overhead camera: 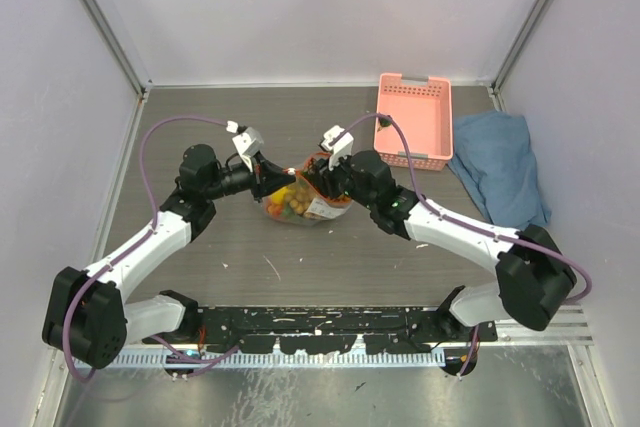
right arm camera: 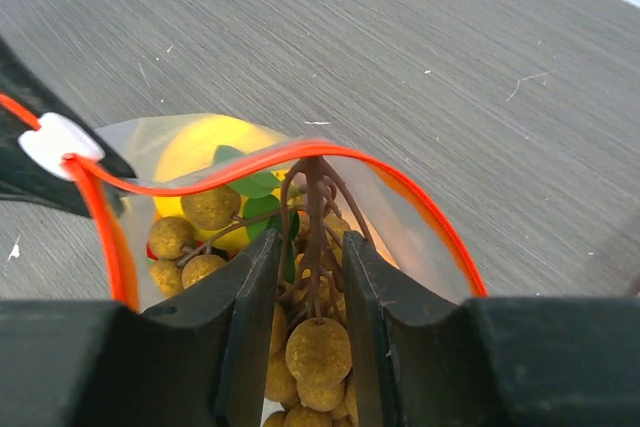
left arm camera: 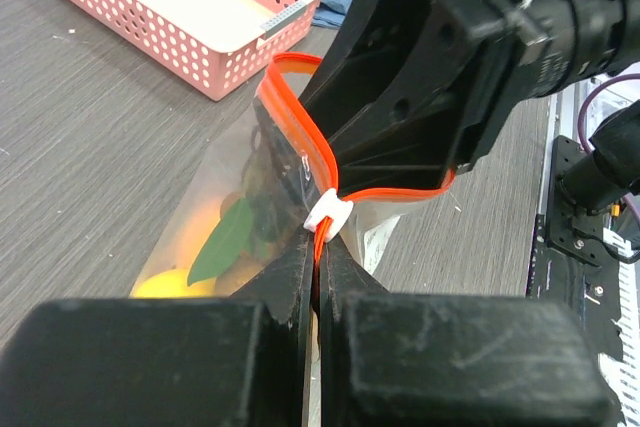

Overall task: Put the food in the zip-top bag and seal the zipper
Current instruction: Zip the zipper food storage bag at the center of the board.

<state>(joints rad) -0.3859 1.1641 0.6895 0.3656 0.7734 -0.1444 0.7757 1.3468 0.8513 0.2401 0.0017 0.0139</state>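
The clear zip-top bag (overhead camera: 300, 209) lies at the table's middle with yellow and orange toy fruits inside. My left gripper (overhead camera: 268, 179) is shut on the orange-red zipper (left arm camera: 300, 112) just behind its white slider (left arm camera: 328, 214), holding the mouth up; a yellow fruit (left arm camera: 165, 282) and a green leaf (left arm camera: 225, 242) show through the plastic. My right gripper (right arm camera: 310, 247) reaches into the open mouth, its fingers (right arm camera: 250, 297) closing on the stems of the brownish grape bunch (right arm camera: 318, 352). The zipper (right arm camera: 400, 187) loops open around the bunch. The bag's lower part is hidden by the fingers.
A pink basket (overhead camera: 415, 79) stands at the back right, also in the left wrist view (left arm camera: 230, 57). A blue cloth (overhead camera: 500, 162) lies right of it. Grey walls enclose the table on the left, back and right.
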